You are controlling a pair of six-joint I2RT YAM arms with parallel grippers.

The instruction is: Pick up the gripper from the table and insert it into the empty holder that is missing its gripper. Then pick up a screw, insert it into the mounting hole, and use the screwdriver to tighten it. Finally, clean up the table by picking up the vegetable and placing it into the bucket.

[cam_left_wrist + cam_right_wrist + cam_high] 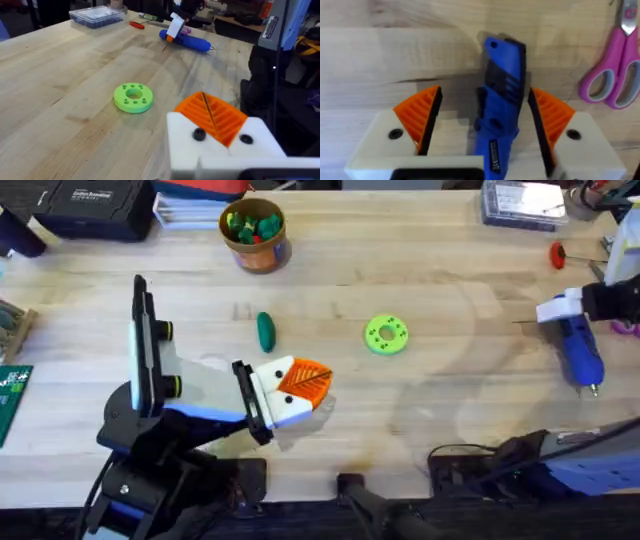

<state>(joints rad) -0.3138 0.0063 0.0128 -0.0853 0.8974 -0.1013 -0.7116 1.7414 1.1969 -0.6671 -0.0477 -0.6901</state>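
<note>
Leftmost, the left gripper [300, 385] was seen low over the tabletop [430, 410], well to the left of the green ring [386, 335]; its orange ribbed pads [216, 118] were pressed together with nothing between them. Beyond it, the vegetable [265, 331] lay flat on the wood, left of the green ring and apart from it. Farther back, the bucket [255, 235] stood upright, holding small green, yellow and red pieces. The green ring was found lying flat near the middle of the tabletop. Well to the right of the ring, the screwdriver [581, 352] lay on the wood with its thin metal tip pointing toward the near edge. The right gripper [570, 308] was placed over its rear end; in the right wrist view its two orange pads [420, 112] were spread on either side of the blue body, with a gap visible on each side. Pink-handled scissors [615, 80] lay just beside the screwdriver.
</note>
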